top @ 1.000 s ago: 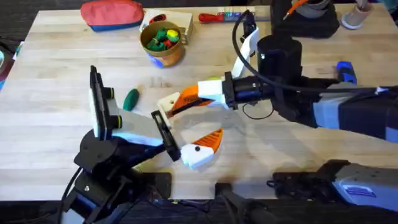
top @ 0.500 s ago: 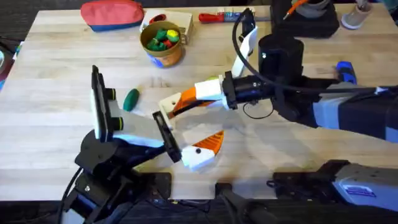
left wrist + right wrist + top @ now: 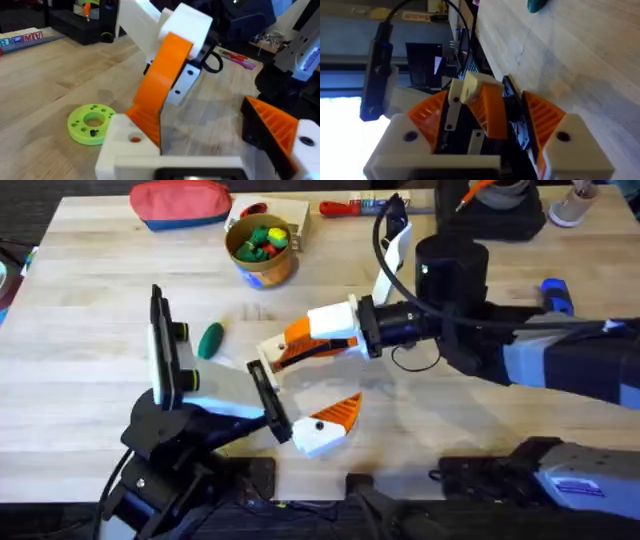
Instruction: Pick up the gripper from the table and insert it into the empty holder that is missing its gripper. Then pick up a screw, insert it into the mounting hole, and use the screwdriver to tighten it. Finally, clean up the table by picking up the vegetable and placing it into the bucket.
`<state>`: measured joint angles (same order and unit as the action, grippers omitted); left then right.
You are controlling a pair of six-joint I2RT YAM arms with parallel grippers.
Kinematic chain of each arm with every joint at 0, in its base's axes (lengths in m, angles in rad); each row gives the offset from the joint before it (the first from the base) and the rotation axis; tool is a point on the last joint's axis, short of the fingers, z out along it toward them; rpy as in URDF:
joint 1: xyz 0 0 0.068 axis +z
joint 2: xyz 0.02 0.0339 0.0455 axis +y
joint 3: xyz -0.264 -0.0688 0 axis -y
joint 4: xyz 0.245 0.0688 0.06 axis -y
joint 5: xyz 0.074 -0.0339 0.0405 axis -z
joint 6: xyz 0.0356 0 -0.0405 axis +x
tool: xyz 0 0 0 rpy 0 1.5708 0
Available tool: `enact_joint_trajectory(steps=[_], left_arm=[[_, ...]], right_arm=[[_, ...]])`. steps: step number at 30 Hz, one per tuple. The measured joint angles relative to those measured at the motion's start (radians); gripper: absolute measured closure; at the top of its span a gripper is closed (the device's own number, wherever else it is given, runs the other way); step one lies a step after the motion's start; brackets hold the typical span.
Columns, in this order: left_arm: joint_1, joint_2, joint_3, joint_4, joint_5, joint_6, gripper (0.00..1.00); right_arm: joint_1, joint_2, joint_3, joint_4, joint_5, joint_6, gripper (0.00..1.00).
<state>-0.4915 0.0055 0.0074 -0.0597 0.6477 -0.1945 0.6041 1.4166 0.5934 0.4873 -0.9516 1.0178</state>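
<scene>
Overhead: gripper point(image 3: 300, 338) inside right pincer point(image 3: 285, 348).

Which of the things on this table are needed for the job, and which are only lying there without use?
Needed for the job:
- orange wedge, seated in the left arm's holder
- white holder
- blue screwdriver
- green vegetable
- bucket
- yellow-green ring, which holds the screw

Only lying about:
- red pouch
- red-handled implement

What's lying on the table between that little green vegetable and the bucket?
Nothing. In the overhead view, the stretch of table from the vegetable up to the bucket is bare wood.
</scene>
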Motion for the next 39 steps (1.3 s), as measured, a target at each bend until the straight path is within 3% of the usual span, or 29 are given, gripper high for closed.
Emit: enact_joint_trajectory(steps=[4, 9, 15, 20, 28, 32, 39], left_arm=[[0.000, 0.000, 0.000, 0.000, 0.004, 0.000, 0.012], [0.000, 0.000, 0.000, 0.000, 0.007, 0.000, 0.013], [0.000, 0.000, 0.000, 0.000, 0.007, 0.000, 0.011], [0.000, 0.000, 0.000, 0.000, 0.007, 0.000, 0.012], [0.000, 0.000, 0.000, 0.000, 0.008, 0.000, 0.012], [0.000, 0.000, 0.000, 0.000, 0.008, 0.000, 0.012], [0.000, 0.000, 0.000, 0.000, 0.008, 0.000, 0.013]], right_arm=[[-0.005, 0.000, 0.000, 0.000, 0.000, -0.005, 0.012], [-0.075, 0.000, 0.000, 0.000, 0.013, -0.065, 0.010], [-0.231, 0.000, 0.004, -0.009, 0.020, -0.209, 0.010], [-0.302, 0.000, 0.068, -0.190, 0.037, -0.383, 0.010], [-0.312, 0.000, 0.222, -0.641, 0.271, -0.738, 0.010], [-0.301, 0.000, 0.251, -0.668, 0.380, -0.829, 0.010], [-0.293, 0.000, 0.251, -0.684, 0.445, -0.991, 0.010]])
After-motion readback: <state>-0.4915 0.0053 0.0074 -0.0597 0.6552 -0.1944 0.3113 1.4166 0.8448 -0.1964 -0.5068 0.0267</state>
